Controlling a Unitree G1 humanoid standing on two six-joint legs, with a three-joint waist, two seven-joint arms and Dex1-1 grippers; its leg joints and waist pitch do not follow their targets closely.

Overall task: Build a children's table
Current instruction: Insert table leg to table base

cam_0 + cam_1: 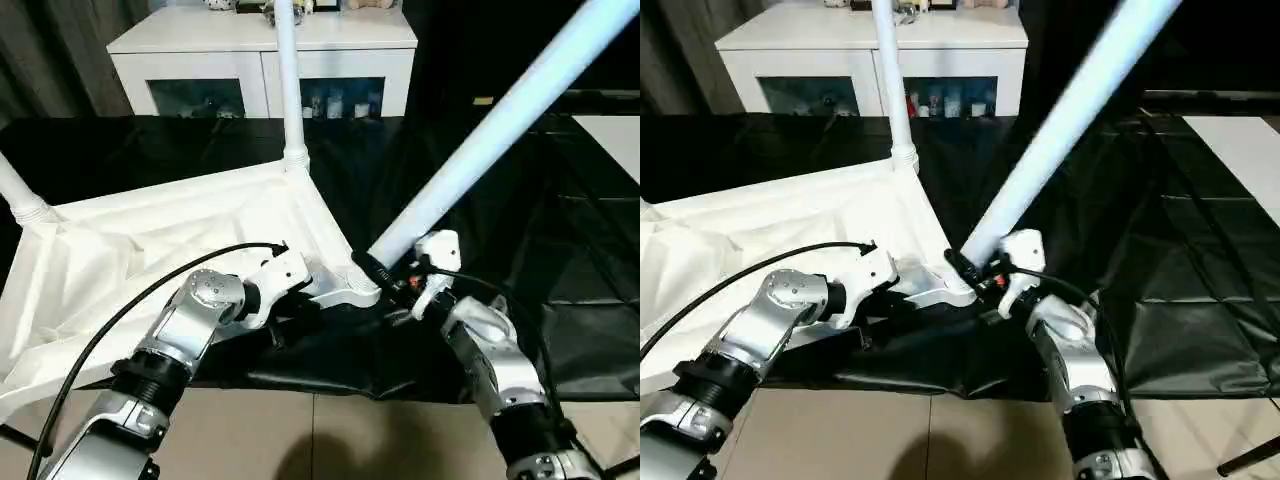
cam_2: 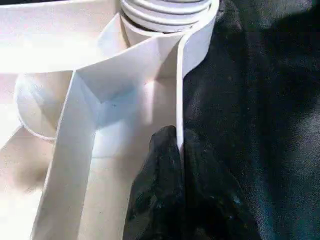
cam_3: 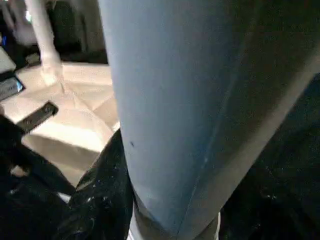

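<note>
Dim room with light falling from above. The white table top [image 1: 170, 225] glows bright, nearly washed out along its rim, while the black table cover [image 1: 560, 250] swallows detail and shows only faint sheen on its folds. The tilted leg [image 1: 500, 130] takes a cool bluish tint. Soft shadows of the arms fall on the pale floor [image 1: 330, 440]. Close beside the left gripper [image 2: 179, 150] the rim is clear and sharp. The leg between the right gripper's jaws is blurred and dusky, with the background dark and soft.
</note>
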